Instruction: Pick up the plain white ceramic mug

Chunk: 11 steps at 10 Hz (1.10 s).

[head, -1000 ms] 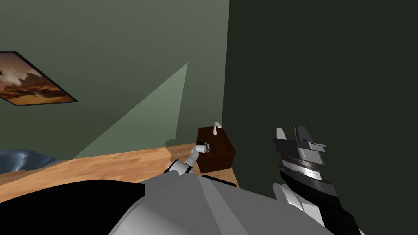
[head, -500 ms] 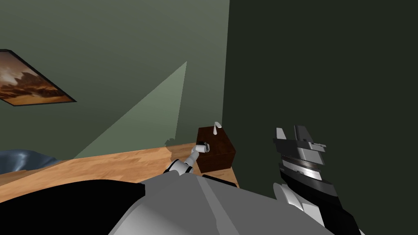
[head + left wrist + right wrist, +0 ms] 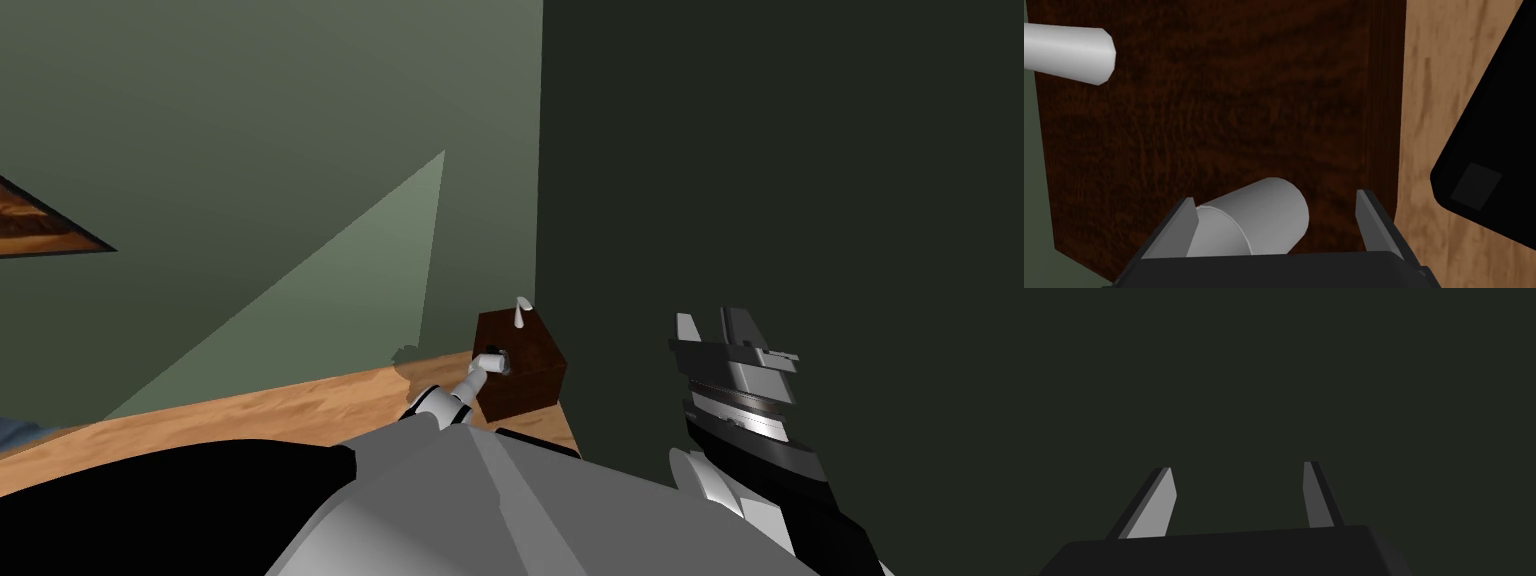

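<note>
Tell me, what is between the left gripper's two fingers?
The white mug, on the dark wooden stand. The left wrist view shows the left gripper open around it.

Mug partly hidden behind left tool, picture cropped

- We see the small cabinet as dark brown wood with a fine, streaky grain and a low sheen.
- The floor looks like pale wood with long grain lines.
- The mug looks smooth, matt and light grey.
- On the left gripper, the 2 fingers look smooth and matt grey.
</note>
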{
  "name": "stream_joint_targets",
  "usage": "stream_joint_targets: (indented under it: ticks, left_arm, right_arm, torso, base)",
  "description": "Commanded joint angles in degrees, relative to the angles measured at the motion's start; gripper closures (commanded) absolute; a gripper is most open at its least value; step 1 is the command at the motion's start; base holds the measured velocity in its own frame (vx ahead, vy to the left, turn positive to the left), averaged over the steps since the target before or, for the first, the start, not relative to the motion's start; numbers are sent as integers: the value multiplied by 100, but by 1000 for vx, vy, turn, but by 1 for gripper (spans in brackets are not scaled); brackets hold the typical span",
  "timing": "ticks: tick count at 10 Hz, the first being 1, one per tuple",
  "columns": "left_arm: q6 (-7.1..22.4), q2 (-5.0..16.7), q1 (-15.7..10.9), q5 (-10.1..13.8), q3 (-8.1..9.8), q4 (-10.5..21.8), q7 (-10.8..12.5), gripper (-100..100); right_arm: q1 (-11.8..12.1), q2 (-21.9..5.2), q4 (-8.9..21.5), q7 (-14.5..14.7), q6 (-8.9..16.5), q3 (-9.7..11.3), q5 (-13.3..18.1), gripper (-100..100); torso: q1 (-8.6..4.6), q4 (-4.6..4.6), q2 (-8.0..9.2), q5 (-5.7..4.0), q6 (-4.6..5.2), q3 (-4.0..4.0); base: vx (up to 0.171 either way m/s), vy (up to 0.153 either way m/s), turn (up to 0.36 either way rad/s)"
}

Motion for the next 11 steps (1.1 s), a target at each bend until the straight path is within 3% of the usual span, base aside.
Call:
stream_joint_targets:
  ticks: [1,2,3,7,8,9,10,11]
  left_arm:
    - [158,21,-11,130,-124,-9,-43,-100]
    - [236,27,-38,210,-218,20,-60,-100]
    - [328,14,-53,90,-229,12,-14,-100]
    - [502,6,-10,-429,47,-96,105,-100]
    - [521,16,1,-511,100,-107,124,-100]
    - [479,10,-20,-436,64,-56,95,-100]
    - [480,15,-18,-447,72,-56,98,0]
    - [284,-21,60,-485,112,46,54,-100]
  right_arm:
    - [0,0,0,0,0,0,0,0]
    - [0,0,0,0,0,0,0,0]
    - [1,0,0,0,0,0,0,0]
    - [2,-3,0,0,0,-3,0,0]
    - [2,-3,0,0,0,-3,0,0]
    - [3,-3,0,0,0,-3,0,0]
    - [2,-2,0,0,0,-2,0,0]
    - [2,-1,0,0,0,-2,0,0]
  torso:
    - [0,0,0,0,0,0]
    - [4,-1,-7,0,-1,-3]
    - [9,-3,-18,1,-1,-10]
    - [112,-11,-48,23,-9,-28]
    - [114,-10,-44,24,-9,-25]
    - [113,-11,-55,24,-8,-31]
    - [75,-11,-46,18,-5,-28]
    - [46,-8,-35,11,-4,-20]
  base:
    - [-54,-61,-125]
    - [-19,-49,-121]
    - [6,34,31]
    - [34,191,137]
    - [78,206,94]
    - [46,91,6]
    - [7,19,-3]
    - [44,10,-29]
